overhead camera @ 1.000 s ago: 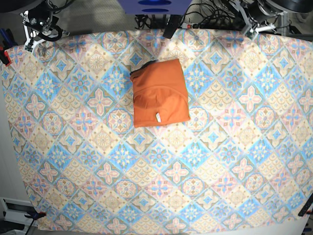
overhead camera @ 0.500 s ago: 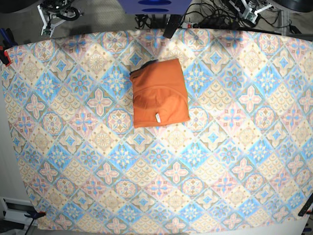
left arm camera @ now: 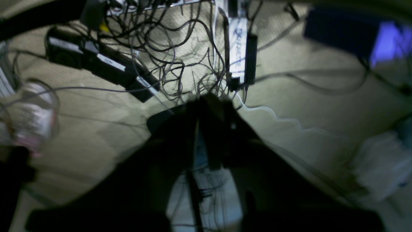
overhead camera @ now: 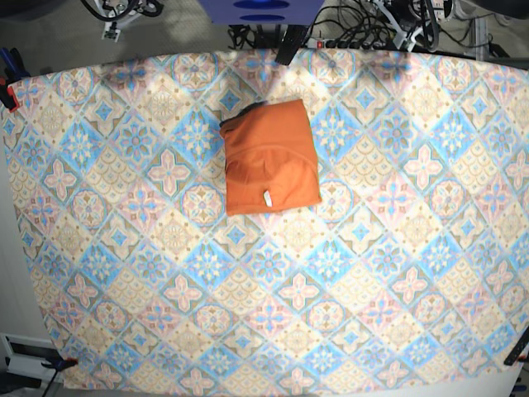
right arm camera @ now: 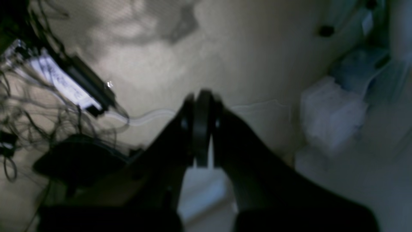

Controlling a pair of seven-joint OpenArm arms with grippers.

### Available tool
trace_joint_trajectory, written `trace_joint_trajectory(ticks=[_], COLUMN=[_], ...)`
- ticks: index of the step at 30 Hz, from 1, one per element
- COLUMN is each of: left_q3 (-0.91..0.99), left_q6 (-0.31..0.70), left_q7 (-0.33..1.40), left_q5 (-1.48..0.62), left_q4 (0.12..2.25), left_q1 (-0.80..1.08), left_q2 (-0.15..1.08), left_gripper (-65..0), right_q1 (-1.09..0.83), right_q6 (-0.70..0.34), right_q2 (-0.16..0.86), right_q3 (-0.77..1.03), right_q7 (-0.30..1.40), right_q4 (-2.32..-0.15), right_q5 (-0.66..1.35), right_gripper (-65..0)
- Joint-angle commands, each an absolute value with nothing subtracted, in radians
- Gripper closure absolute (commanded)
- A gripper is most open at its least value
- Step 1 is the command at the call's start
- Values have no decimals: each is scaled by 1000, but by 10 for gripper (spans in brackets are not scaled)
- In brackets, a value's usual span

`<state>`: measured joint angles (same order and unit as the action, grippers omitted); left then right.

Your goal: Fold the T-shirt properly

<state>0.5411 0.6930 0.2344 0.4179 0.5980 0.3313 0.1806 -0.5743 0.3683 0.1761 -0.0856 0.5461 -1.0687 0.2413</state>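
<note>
The orange T-shirt [overhead camera: 269, 157] lies folded into a compact rectangle on the patterned tablecloth [overhead camera: 372, 248], at the upper middle, with its white tag [overhead camera: 267, 198] near the front edge. Both arms are drawn back beyond the table's far edge, the left arm [overhead camera: 420, 15] at the top right and the right arm [overhead camera: 124, 8] at the top left. My left gripper [left arm camera: 207, 100] hangs over the floor cables, fingertips together and nothing between them. The right gripper [right arm camera: 201, 96] is shut and empty above bare floor. Neither wrist view shows the shirt.
A tangle of cables and a power strip [left arm camera: 238, 51] lie on the floor behind the table. A blue unit [overhead camera: 260, 10] sits at the far middle edge. White plastic boxes [right arm camera: 331, 112] stand on the floor. A red clamp [overhead camera: 10, 95] holds the cloth's left corner.
Both arms have drawn further back past the table's far edge, toward the top of the base view. The folded T-shirt has not moved.
</note>
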Motion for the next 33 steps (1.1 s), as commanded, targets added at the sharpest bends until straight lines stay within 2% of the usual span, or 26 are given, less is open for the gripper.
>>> trace_joint_trajectory(ticks=[1, 4, 9, 14, 18, 22, 33], left_q3=[555, 558, 556, 561, 558, 556, 556], left_q6=[698, 698, 698, 674, 456, 340, 325], left_q7=[240, 199, -44, -134, -160, -163, -159], left_q5=[447, 522, 636, 644, 662, 668, 659], left_q4=[575, 519, 398, 211, 122, 131, 122], left_q1=[321, 277, 252, 166, 125, 120, 107], left_q2=[193, 188, 185, 191, 185, 159, 131], left_gripper=[-50, -50, -51, -51, -51, -51, -51], right_q1=[-555, -452, -282, -131, -59, -54, -59], right_q6=[361, 282, 133, 54, 48, 48, 48], right_q2=[165, 128, 74, 25, 15, 15, 30], right_q3=[-102, -119, -114, -113, -113, -113, -119], right_q7=[533, 429, 183, -53, -120, -125, -127], right_q4=[-1032, -820, -394, -28, 0, 0, 0], right_q5=[245, 275, 282, 282, 280, 280, 274], right_gripper=[-4, -4, -5, -6, -6, -6, -6])
